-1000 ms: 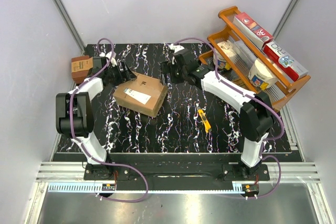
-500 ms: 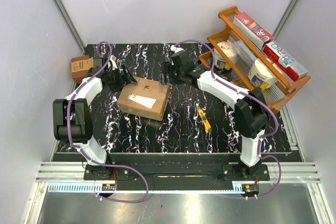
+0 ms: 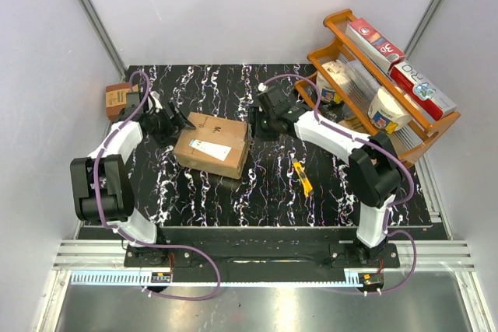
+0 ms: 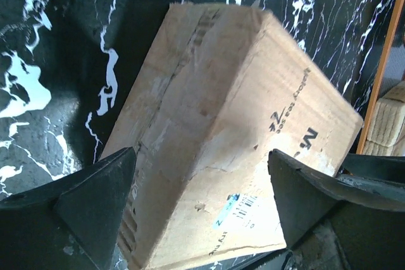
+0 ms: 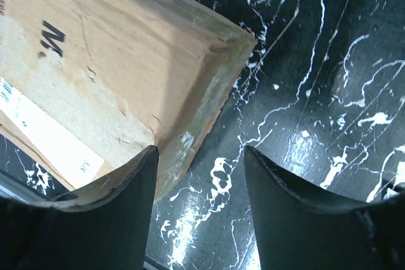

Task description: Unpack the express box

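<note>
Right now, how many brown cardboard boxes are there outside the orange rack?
2. The express box lies left of the table's middle; a smaller, darker box sits at the table's far-left edge. The orange rack may hide more among its goods.

On my express box (image 5: 114, 49) I read a dark "M" on top, beside its white shipping label (image 5: 44, 128), whose print is too fine. Far right of the box, a red-and-white carton (image 3: 424, 89) shows what looks like "RO".

Walls (image 3: 249, 5): pale plain panels, grey corner struts (image 3: 89, 13) at 11 and 1 o'clock | Table (image 3: 264, 192): black top, white-veined | Rack (image 3: 340, 19): orange wood, 2 o'clock | Floor (image 3: 257, 309): brushed metal, 6 o'clock
</note>
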Motion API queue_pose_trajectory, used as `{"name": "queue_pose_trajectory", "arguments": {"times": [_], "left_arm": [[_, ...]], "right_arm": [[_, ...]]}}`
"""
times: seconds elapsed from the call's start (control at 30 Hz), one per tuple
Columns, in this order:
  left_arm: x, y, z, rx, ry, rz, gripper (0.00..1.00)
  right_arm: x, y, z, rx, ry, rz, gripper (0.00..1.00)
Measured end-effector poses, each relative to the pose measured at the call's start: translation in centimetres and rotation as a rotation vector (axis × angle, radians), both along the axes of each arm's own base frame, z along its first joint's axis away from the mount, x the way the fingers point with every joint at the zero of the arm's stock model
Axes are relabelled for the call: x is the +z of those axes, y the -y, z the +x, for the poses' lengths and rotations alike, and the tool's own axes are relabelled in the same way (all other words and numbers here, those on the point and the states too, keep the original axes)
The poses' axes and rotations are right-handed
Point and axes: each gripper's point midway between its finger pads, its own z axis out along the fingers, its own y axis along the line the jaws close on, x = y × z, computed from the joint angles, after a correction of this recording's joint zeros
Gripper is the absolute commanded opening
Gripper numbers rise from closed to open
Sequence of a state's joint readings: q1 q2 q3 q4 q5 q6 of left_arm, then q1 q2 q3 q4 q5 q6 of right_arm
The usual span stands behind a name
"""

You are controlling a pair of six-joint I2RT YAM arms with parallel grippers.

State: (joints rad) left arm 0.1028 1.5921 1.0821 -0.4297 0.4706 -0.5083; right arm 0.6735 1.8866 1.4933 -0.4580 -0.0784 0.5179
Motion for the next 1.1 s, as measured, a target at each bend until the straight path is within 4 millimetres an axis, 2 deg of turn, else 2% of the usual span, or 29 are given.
{"name": "queue_pose_trajectory", "arguments": {"times": [0.03, 0.2, 0.33, 0.57, 0.73, 0.9, 1.1], "left_arm": [[-0.3, 0.1, -0.2, 0.001, -0.010, -0.007, 0.86], [-1.1, 1.0, -1.3, -0.019, -0.040, -0.059, 0.77], [-0.9, 1.5, -1.5, -0.040, -0.035, -0.088, 0.70], [0.2, 2.2, -1.5, -0.078, -0.002, -0.127, 0.65], [2.3, 3.3, -1.8, -0.119, 0.055, -0.149, 0.63], [5.6, 5.1, -2.8, -0.177, 0.139, -0.171, 0.65], [9.4, 8.7, -4.7, -0.284, 0.235, -0.205, 0.67]], "right_arm": [[-0.2, 0.1, -0.2, -0.003, -0.009, -0.001, 0.56], [-0.6, 0.4, -0.9, -0.019, -0.029, 0.015, 0.50], [-0.6, 0.7, -1.4, -0.028, -0.029, 0.026, 0.46], [-0.6, 1.0, -1.7, -0.044, -0.029, 0.038, 0.39], [-0.7, 1.9, -2.2, -0.062, -0.024, 0.025, 0.38], [-1.1, 3.4, -2.8, -0.088, -0.019, -0.001, 0.38], [-2.2, 5.6, -3.6, -0.134, -0.012, -0.052, 0.42]]}}
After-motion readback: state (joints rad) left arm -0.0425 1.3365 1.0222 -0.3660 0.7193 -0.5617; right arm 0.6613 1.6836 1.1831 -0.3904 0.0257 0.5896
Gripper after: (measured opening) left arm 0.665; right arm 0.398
